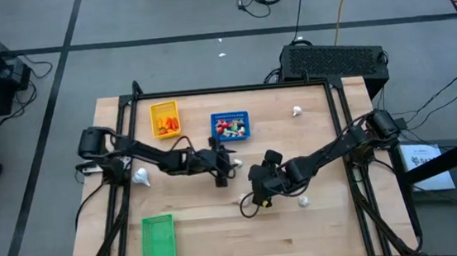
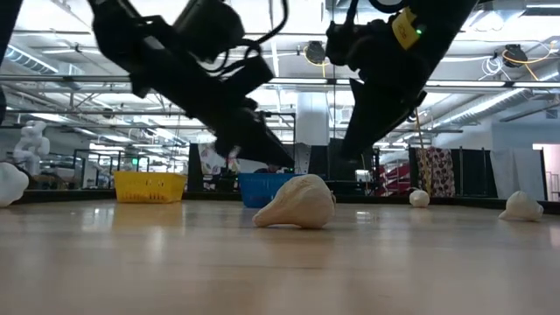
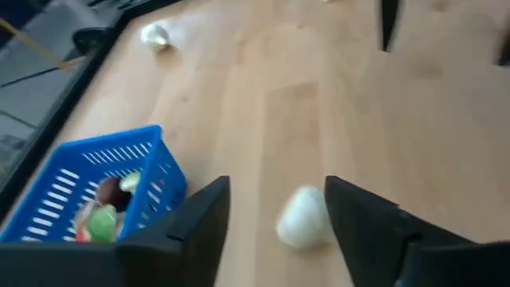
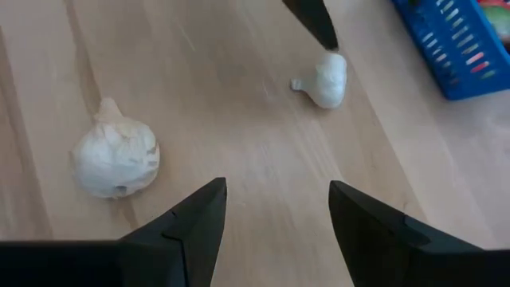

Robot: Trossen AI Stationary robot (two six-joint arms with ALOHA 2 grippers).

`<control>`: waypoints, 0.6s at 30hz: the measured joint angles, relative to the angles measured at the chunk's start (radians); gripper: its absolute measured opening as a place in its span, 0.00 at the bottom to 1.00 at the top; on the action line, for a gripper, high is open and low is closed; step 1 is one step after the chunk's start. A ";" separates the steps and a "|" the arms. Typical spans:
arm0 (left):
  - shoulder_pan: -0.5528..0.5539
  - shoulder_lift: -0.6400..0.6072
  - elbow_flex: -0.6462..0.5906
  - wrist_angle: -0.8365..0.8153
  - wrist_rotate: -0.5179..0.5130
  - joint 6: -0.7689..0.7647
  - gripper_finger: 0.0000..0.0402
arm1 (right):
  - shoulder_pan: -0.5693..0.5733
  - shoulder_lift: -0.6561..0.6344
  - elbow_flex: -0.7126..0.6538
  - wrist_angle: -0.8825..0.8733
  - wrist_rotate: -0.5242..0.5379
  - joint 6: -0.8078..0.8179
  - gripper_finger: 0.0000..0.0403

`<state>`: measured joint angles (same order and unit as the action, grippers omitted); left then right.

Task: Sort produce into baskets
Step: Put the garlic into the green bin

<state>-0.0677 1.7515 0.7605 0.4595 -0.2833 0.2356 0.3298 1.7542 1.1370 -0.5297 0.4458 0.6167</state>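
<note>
Below and ahead of open left gripper [image 3: 275, 219] fingers: garlic bulb [image 3: 303, 217], orientation unclear.

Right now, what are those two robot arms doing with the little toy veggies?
They're sorting them into baskets. The left gripper is open and nearing a white garlic bulb on the table beside the blue basket. The right gripper is open too, above bare wood near another garlic bulb. The yellow basket holds orange pieces; the green basket looks empty.
</note>
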 joint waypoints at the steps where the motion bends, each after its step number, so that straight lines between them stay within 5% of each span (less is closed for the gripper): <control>1: 0.000 0.017 0.019 0.000 -0.011 0.000 0.57 | 0.000 0.000 0.000 -0.004 0.000 0.000 0.53; 7: 0.010 0.083 0.095 -0.066 0.140 -0.097 0.72 | 0.000 0.000 0.000 -0.007 0.000 -0.001 0.53; 18: 0.059 0.233 0.126 -0.018 0.137 -0.100 0.74 | 0.000 0.000 0.000 0.003 -0.001 0.000 0.53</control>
<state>-0.0083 1.9845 0.8867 0.4415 -0.1459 0.1352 0.3294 1.7542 1.1370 -0.5262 0.4446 0.6167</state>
